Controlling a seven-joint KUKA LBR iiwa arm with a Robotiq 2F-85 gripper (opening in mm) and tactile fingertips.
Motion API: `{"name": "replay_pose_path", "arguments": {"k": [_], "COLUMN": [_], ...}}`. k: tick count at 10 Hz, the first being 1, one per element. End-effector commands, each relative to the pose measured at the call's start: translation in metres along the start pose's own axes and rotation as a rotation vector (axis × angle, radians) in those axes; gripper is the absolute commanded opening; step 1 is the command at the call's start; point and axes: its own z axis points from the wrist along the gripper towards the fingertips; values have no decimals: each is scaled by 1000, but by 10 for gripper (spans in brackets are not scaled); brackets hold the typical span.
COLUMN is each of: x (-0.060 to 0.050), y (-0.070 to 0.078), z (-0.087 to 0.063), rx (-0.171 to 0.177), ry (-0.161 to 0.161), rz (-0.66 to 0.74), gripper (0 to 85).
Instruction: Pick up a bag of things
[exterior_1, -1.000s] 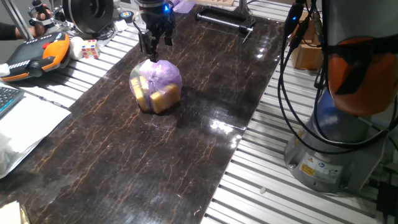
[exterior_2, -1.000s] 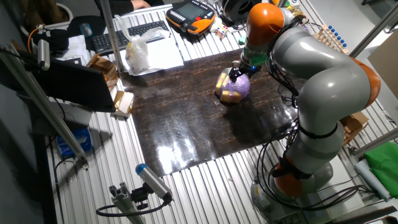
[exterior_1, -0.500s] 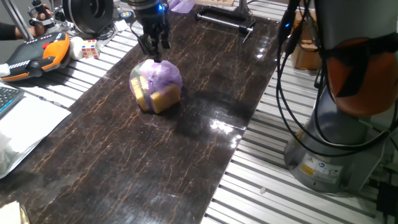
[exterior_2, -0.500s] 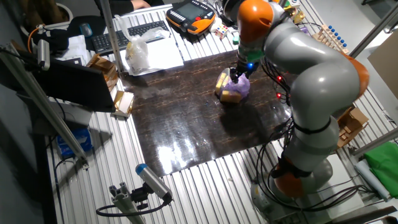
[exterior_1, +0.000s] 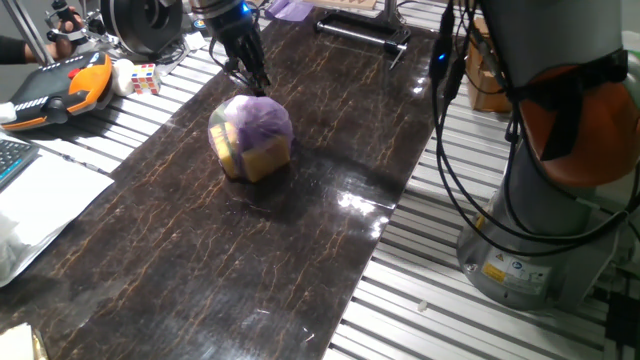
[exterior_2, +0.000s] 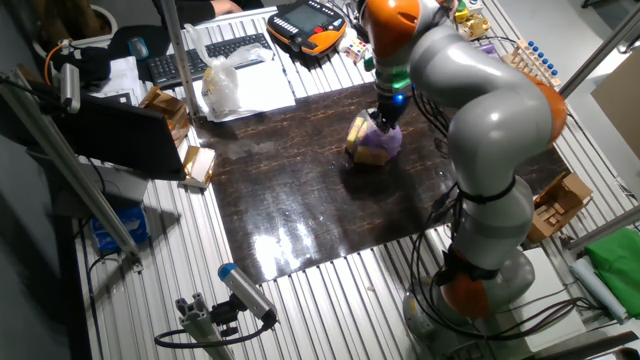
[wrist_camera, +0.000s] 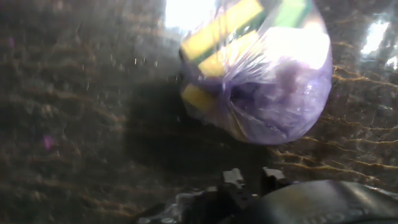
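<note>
The purple bag (exterior_1: 251, 137) with yellow blocks inside sits on the dark table (exterior_1: 200, 250), near the middle. The gripper (exterior_1: 252, 82) is tilted above the bag, with a gap between them. Its fingers are not pinching the bag.

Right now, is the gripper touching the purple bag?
No. In one fixed view the gripper ends right at the top edge of the purple bag, but there is a gap between them. The hand view shows the fingers clear of the bag.
</note>
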Motion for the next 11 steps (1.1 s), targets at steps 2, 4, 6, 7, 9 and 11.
{"name": "replay_pose_path", "arguments": {"k": [2, 4, 6, 7, 9, 11], "x": [0, 0, 0, 0, 0, 0], "y": [0, 0, 0, 0, 0, 0], "z": [0, 0, 0, 0, 0, 0], "rx": [7, 7, 7, 6, 5, 3], "ry": [-1, -1, -1, -3, 0, -4], "rz": [-21, -18, -20, -23, -38, -47], "gripper": [13, 13, 13, 13, 13, 13]}}
